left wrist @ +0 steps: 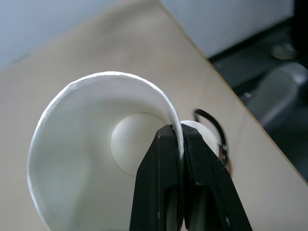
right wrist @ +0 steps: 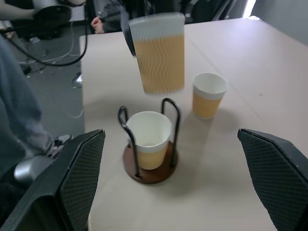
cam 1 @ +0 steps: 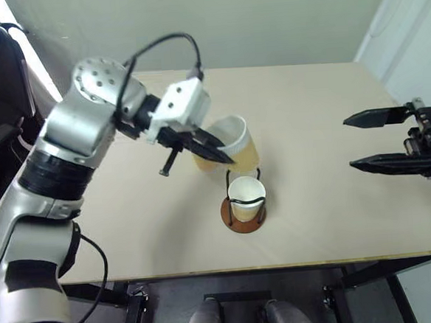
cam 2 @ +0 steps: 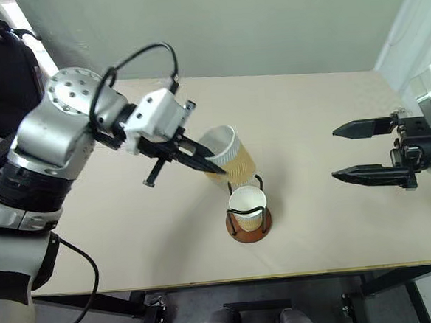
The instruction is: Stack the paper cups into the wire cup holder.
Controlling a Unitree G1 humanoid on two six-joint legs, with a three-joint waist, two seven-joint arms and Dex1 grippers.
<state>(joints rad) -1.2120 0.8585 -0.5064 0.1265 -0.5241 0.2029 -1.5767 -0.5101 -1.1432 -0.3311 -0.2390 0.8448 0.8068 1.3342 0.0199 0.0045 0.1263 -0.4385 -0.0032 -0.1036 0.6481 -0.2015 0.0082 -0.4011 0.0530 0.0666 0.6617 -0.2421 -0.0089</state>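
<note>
Above the holder (cam 1: 243,211), in the head view, the left gripper (cam 1: 216,150) pinches the rim of a tilted cup (cam 1: 229,142), lifted off the table (cam 1: 323,117) and hanging just behind the holder. Its mouth faces back toward the left arm. A second cup (cam 1: 247,196) stands upright inside the holder's wire loops. Well to the right of the holder, the right gripper (cam 1: 373,141) hovers over the table with its fingers spread wide, holding nothing.

From the left wrist, both fingers (left wrist: 159,187) are clamped on the white rim of the held cup (left wrist: 82,159), one inside and one outside. The holder's wire (left wrist: 214,127) shows just past that rim.

From the right wrist, the held cup (right wrist: 159,53) hangs just above the holder (right wrist: 149,166), apart from it, with the nested cup (right wrist: 148,137) below. A third cup (right wrist: 208,95) stands upright on the table near the holder. A person's trouser leg (right wrist: 19,125) is beside the table edge.
</note>
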